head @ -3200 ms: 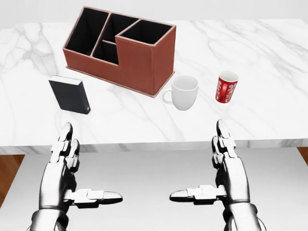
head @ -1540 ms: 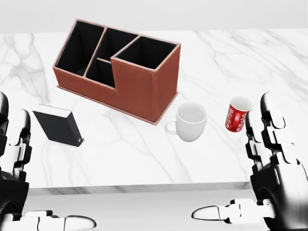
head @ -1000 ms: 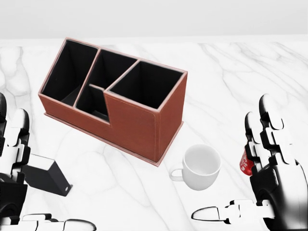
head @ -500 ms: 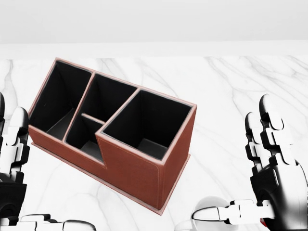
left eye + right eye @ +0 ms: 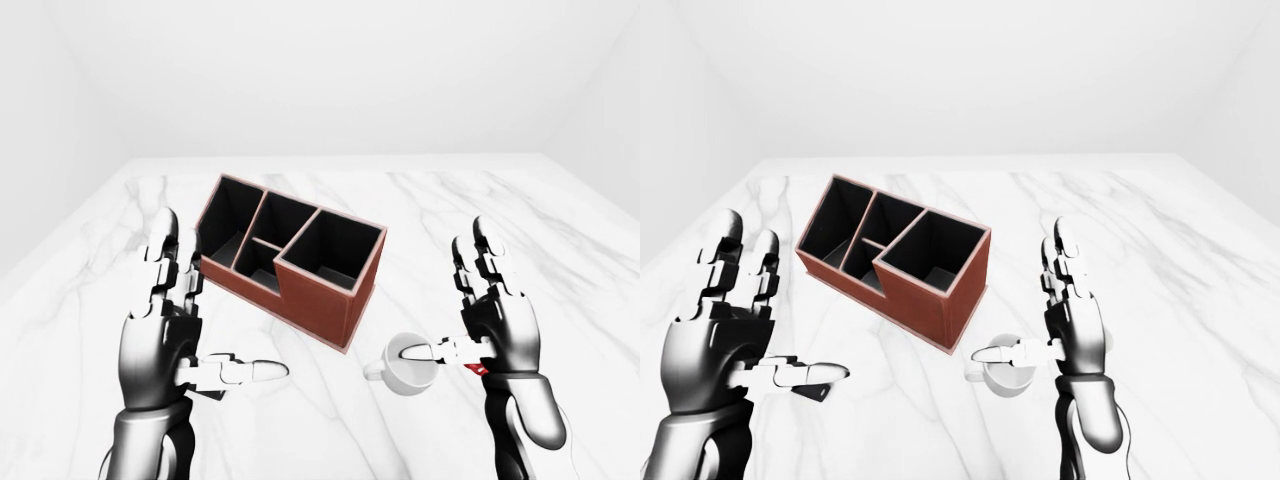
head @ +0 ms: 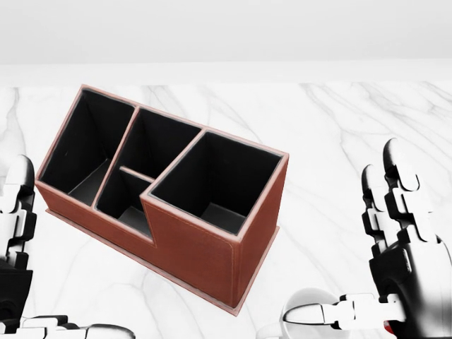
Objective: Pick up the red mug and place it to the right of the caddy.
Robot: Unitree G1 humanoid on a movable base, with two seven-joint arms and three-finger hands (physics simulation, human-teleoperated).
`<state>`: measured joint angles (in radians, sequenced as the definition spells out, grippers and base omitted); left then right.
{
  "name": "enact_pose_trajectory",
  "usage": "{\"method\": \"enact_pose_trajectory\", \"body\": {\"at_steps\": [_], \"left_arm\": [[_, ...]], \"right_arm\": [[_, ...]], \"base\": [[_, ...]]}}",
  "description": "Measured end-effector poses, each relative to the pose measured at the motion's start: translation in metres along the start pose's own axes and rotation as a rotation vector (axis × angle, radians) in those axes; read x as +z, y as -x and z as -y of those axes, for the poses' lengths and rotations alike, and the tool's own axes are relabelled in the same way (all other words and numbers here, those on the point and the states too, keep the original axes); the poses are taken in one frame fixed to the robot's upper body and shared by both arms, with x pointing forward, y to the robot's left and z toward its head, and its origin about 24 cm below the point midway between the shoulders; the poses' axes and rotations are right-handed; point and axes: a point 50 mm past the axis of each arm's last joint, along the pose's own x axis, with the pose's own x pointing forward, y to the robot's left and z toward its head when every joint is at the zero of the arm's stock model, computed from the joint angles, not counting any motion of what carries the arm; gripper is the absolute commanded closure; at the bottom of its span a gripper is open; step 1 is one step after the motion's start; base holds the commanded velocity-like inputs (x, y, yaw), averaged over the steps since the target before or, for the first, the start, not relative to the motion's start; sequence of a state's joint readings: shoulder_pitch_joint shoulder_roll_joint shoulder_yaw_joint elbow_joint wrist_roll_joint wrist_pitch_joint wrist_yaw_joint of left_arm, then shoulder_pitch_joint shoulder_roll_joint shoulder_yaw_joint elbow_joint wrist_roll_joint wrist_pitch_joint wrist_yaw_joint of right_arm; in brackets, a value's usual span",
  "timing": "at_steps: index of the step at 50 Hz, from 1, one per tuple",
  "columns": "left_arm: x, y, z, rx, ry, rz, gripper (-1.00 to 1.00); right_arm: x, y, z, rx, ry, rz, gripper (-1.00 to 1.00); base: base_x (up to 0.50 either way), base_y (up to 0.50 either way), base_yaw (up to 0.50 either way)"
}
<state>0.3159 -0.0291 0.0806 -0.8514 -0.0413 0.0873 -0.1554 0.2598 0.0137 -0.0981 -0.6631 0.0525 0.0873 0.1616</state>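
The brown caddy (image 5: 290,265) with black compartments stands on the white marble table (image 5: 430,210), mid-picture. The red mug is almost hidden behind my right hand; only a red sliver (image 5: 474,368) shows beside the palm, to the right of the white mug (image 5: 410,362). My right hand (image 5: 450,300) is open, fingers upright and thumb pointing left over the white mug's rim. My left hand (image 5: 215,305) is open and empty, to the left of the caddy. The head view shows the caddy (image 6: 162,205) close up, with only the white mug's rim (image 6: 304,318) at the bottom edge.
The white mug stands just off the caddy's right end, between the caddy and the red mug. A small dark corner of a black box (image 5: 818,394) shows under my left thumb. The marble top stretches far to the right of the caddy.
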Motion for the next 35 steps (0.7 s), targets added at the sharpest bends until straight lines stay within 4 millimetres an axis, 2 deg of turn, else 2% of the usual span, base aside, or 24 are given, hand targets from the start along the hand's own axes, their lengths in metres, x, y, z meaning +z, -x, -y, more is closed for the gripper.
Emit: {"method": "enact_pose_trajectory", "body": {"at_steps": [5, 11, 29, 32, 35], "left_arm": [[-0.001, 0.0, 0.0, -0.001, 0.001, -0.004, -1.0], [-0.002, 0.0, 0.0, -0.002, -0.003, -0.007, -1.0], [-0.002, 0.0, 0.001, -0.002, 0.002, -0.01, -1.0], [-0.003, 0.0, 0.001, -0.003, 0.002, -0.013, -1.0], [-0.001, 0.001, 0.001, -0.003, 0.001, -0.009, -1.0]], "right_arm": [[0.0, 0.0, 0.0, 0.003, -0.007, -0.001, -1.0], [-0.001, 0.001, -0.001, 0.008, -0.019, -0.002, -1.0], [0.001, 0.003, 0.002, -0.003, -0.017, 0.002, -1.0], [0.009, 0.005, 0.011, -0.004, -0.017, 0.029, -1.0], [0.037, 0.013, 0.041, -0.041, 0.046, 0.127, -1.0]], "base": [[0.0, 0.0, 0.0], [0.0, -0.39, 0.0], [0.0, 0.0, 0.0], [0.0, 0.0, 0.0], [0.0, 0.0, 0.0]]}}
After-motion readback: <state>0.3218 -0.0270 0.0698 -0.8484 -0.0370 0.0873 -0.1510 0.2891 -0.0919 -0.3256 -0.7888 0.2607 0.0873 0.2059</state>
